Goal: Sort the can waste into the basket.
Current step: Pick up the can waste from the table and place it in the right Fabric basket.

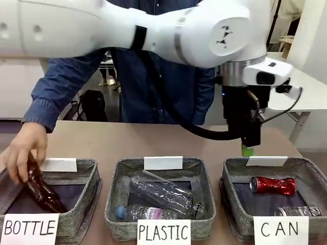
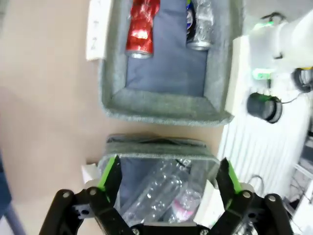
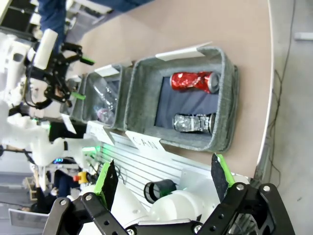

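Green pads on our left claw (image 2: 167,183) stand wide apart with nothing between them; it hangs above the tabletop (image 1: 153,140) behind the gap between the PLASTIC basket (image 1: 115,191) and the CAN basket (image 1: 232,171). Our right claw (image 3: 161,181) is spread too, empty, parked off the tabletop edge. Both cans already lie in the CAN basket: red can (image 1: 272,185) toward the far rim, grey can (image 1: 299,210) toward the sign, each on its side, apart. Both sit below the left claw, well clear of it. We judge the sort done; the step in hand is retreat. Best to lift straight up, keep fingers spread, avoid the basket rim. Person's hand (image 1: 23,153) holds a brown bottle (image 1: 43,191) into the BOTTLE basket (image 1: 84,178); stay away from that side.
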Motion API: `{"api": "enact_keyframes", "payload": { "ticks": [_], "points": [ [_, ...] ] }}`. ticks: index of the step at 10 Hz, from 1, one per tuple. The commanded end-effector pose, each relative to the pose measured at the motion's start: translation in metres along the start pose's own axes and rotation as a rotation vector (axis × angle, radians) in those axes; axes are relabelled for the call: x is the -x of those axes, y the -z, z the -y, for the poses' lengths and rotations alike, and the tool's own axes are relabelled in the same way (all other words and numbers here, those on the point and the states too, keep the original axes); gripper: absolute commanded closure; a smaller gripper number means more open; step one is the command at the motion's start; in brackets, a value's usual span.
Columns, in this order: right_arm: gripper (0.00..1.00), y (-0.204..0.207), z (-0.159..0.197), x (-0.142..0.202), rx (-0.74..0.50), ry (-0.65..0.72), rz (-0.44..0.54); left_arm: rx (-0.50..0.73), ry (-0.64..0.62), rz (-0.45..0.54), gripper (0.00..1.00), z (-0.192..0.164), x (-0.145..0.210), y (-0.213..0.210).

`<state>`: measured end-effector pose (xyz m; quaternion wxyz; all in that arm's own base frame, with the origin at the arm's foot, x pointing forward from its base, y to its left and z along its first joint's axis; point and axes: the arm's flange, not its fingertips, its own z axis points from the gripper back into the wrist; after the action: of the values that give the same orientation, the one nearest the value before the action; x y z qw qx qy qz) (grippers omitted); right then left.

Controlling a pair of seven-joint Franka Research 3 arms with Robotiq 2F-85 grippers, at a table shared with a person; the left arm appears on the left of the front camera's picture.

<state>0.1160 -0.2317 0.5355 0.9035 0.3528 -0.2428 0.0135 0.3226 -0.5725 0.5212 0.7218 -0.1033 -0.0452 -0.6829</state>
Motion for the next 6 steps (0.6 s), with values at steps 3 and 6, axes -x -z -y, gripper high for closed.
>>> {"api": "enact_keyframes", "payload": {
  "ticks": [3,6],
  "points": [
    [0.0,-0.003,-0.001,0.005,0.011,0.014,0.005,0.001,0.068,0.091,0.0,0.026,0.0,0.023],
    [0.0,-0.003,-0.001,0.005,0.011,0.014,0.005,-0.011,0.045,0.067,0.0,0.022,0.007,0.018]
  ]
}}
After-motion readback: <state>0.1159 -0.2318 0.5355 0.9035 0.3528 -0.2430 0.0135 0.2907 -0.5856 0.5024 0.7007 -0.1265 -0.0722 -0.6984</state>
